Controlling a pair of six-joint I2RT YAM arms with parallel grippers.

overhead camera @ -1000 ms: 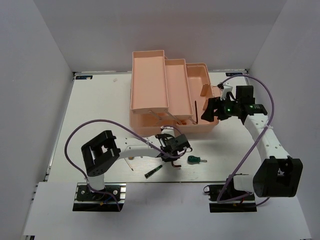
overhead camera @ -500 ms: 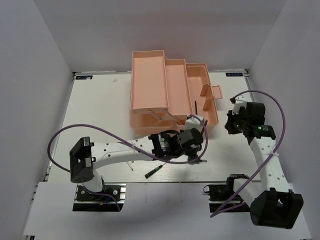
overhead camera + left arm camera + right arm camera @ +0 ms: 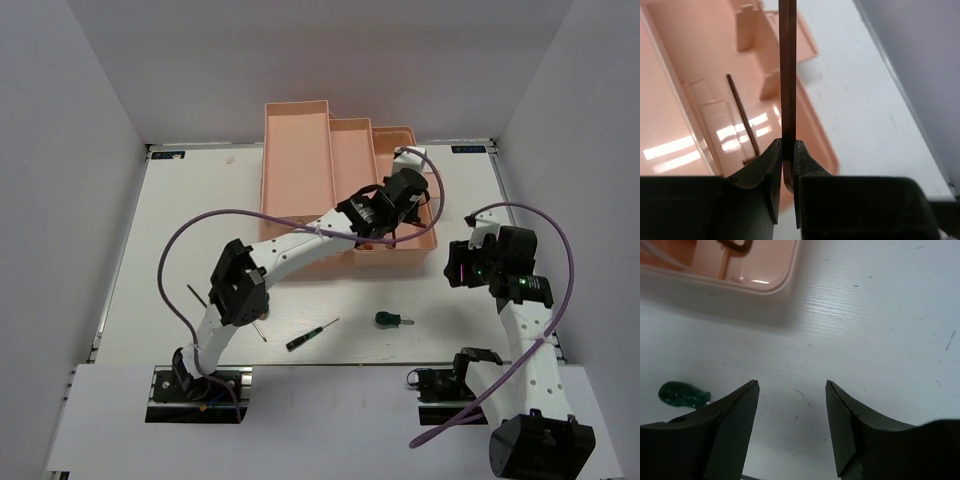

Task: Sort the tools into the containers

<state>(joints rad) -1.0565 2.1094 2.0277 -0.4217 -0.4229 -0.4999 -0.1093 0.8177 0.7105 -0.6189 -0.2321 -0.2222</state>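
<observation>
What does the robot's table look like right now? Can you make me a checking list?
Surface: white table, a few small scuff marks.
Job's things: pink toolbox open, one hex key lying inside; green screwdriver and slim screwdriver on the table outside it.
Clutter: thin dark piece beside the left arm, too small to name.
Grippers: left gripper shut on a second hex key above the toolbox; right gripper open over bare table.
Cables: purple cables loop off both arms.
Surroundings: plain pale walls around the table.
</observation>
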